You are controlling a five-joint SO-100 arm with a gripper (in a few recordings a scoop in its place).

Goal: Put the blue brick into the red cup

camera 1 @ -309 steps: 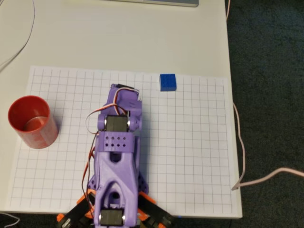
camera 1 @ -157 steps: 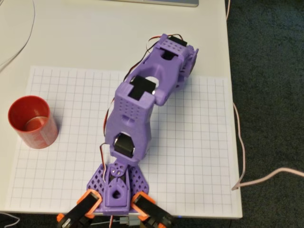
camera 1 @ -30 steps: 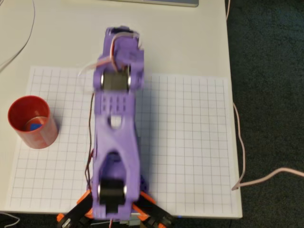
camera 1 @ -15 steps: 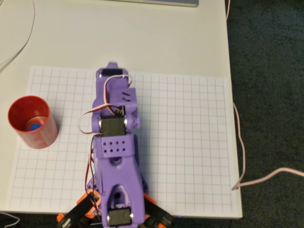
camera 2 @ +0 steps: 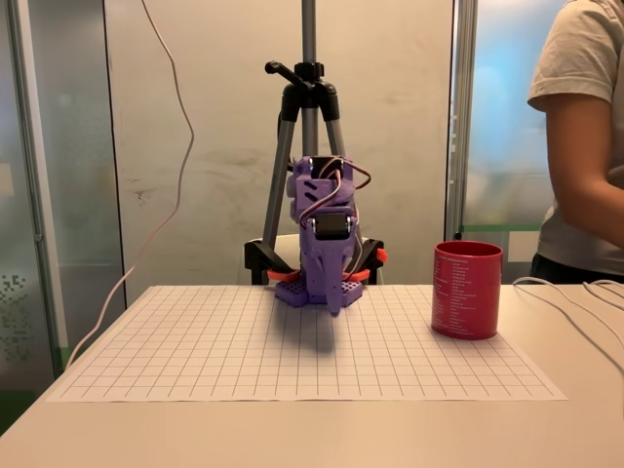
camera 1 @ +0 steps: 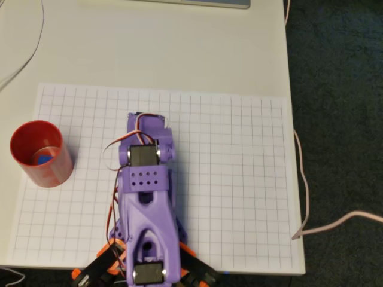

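Blue brick [camera 1: 42,159] inside red cup [camera 1: 52,171], apart from folded arm [camera 1: 145,197].

I can read no text anywhere. The round red plastic cup [camera 2: 467,290] carries rows of small white print on its wall in the fixed view, too fine for me to make out.

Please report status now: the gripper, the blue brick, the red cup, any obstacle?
Gripper folded back over the grid sheet, apart from cup; jaws unreadable. Blue brick inside red cup. Nothing in the way.
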